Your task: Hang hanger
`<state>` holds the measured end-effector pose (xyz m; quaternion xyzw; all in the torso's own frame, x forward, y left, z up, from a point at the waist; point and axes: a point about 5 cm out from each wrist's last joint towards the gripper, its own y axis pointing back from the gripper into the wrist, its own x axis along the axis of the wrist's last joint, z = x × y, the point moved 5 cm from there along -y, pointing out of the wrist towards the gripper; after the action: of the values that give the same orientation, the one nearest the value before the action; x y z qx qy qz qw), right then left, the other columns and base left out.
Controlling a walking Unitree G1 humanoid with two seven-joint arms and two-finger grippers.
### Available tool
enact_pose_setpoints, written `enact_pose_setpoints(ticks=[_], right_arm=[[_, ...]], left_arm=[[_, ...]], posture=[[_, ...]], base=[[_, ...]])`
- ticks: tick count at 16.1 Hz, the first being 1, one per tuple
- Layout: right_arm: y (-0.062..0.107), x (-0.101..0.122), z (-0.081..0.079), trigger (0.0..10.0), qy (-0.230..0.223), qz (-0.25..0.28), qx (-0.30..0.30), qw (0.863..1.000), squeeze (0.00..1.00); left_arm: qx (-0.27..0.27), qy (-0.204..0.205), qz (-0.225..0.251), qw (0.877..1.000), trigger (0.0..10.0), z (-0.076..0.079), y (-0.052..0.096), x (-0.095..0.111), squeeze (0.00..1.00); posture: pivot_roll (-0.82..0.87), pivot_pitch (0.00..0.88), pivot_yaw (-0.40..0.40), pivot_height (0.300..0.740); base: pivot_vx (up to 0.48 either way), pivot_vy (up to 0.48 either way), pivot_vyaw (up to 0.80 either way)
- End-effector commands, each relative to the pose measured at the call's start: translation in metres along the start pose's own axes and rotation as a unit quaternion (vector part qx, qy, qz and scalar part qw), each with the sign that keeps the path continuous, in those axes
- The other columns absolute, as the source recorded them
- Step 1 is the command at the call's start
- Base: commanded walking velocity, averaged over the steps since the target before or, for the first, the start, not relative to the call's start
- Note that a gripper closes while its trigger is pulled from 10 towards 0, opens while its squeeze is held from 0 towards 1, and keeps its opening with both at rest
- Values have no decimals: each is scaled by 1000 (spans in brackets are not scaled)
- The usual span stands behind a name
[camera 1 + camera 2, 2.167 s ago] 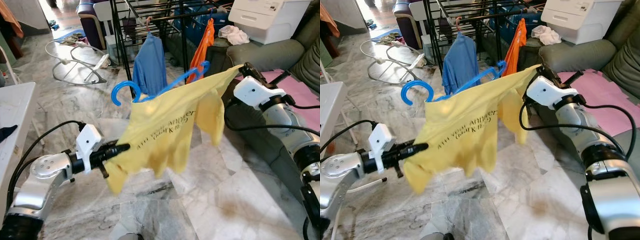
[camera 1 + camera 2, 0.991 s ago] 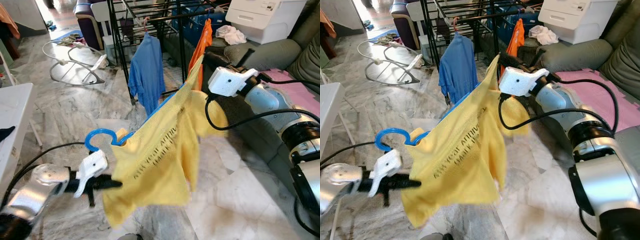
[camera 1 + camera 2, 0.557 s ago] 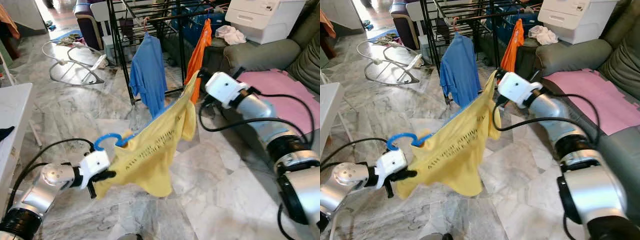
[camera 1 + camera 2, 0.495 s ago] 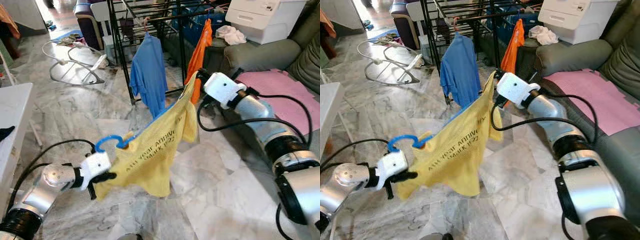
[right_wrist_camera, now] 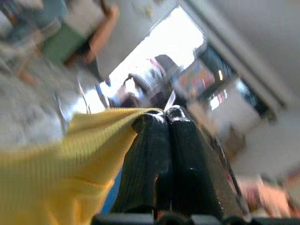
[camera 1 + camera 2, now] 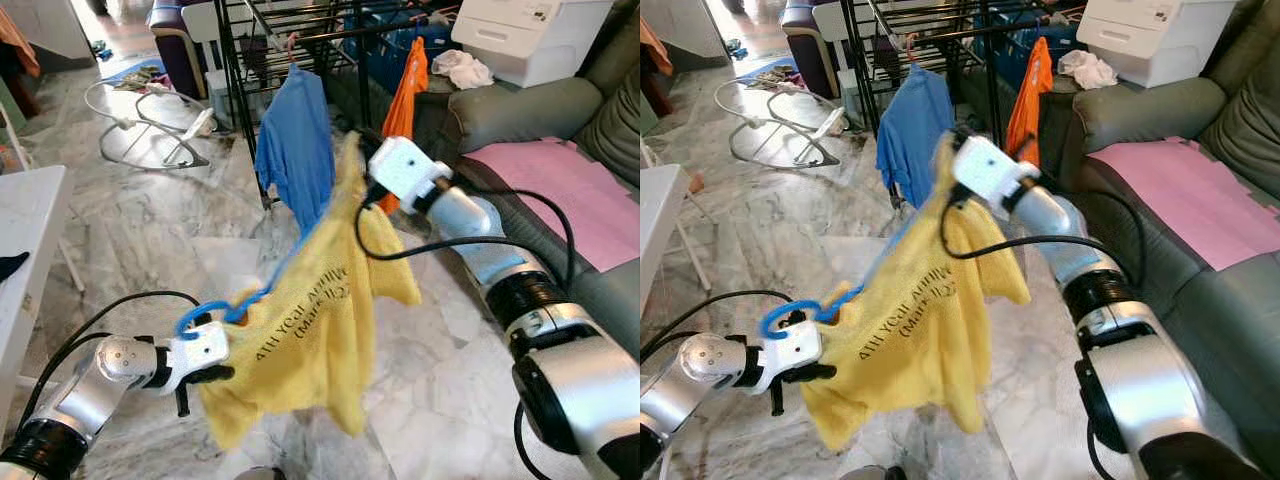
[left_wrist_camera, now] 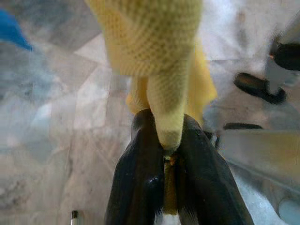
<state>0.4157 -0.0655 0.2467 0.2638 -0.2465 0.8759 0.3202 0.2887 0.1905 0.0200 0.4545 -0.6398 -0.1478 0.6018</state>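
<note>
I'm looking at the blue hanger (image 6: 240, 305), which is sitting inside a yellow shirt (image 6: 310, 330) stretched between my two hands, its hook poking out at the lower end and its arm running up along the cloth toward the drying rack (image 6: 300, 30). The shirt is hanging in the air above the marble floor (image 6: 130, 230), in front of the rack and not on it, with dark lettering showing across its middle. My left hand (image 6: 212, 376) is holding the low end, well in front of the rack and well above the floor; in the left wrist view its fingers (image 7: 140, 178) are pinching together on a fold of the yellow cloth. My right hand (image 6: 958, 150) is holding the high end well in front of the rack; in the right wrist view its two fingers (image 5: 154, 159) are pressing together with the yellow edge caught between them. On the rack behind, a blue shirt (image 6: 295, 140) and an orange garment (image 6: 408, 85) are hanging. To the right of the rack a grey sofa (image 6: 520, 105) is carrying a pink mat (image 6: 560, 185) and a white box (image 6: 530, 35). A white worktop (image 6: 25, 230) is standing well to the left of the rack.
</note>
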Motion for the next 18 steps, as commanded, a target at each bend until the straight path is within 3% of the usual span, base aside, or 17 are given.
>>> enact_pose_setpoints(ticks=[1,3,6,7,10,13,14,17,18], right_arm=[[-6,28,12,0,-3,62,-17,998,0],[2,33,2,0,18,80,5,997,0],[19,14,2,0,9,43,-10,999,0],[23,10,1,0,8,37,-11,999,0],[24,9,-11,0,8,28,-11,1000,0],[7,33,-43,0,-11,65,8,998,0],[1,46,-61,0,-30,86,25,996,0],[-1,62,-88,0,-41,111,63,991,0],[1,74,-107,0,-68,129,94,985,0]], left_arm=[[11,-8,-32,999,0,-4,0,-10,0],[121,-5,-32,992,0,-37,3,-8,0],[221,3,-37,974,0,-66,14,-11,0],[233,-1,-38,972,0,-70,16,-10,0],[206,-36,-40,977,0,-65,10,-4,0],[193,-55,-24,979,0,-61,-1,11,0],[190,-55,-20,980,0,-59,-5,14,0],[176,-53,-16,983,0,-54,-8,16,0],[171,-42,-8,984,0,-52,-10,18,0]], posture=[[-20,32,34,740],[-20,32,34,740],[-28,32,35,740],[-29,34,37,740],[-31,34,43,740],[-31,34,43,740],[-19,28,39,740],[-17,25,33,740],[-17,25,33,740]], base=[[0,0,0],[0,0,0],[0,0,0],[0,0,0],[0,0,0],[0,0,0],[0,0,0],[0,0,0],[0,0,0]])
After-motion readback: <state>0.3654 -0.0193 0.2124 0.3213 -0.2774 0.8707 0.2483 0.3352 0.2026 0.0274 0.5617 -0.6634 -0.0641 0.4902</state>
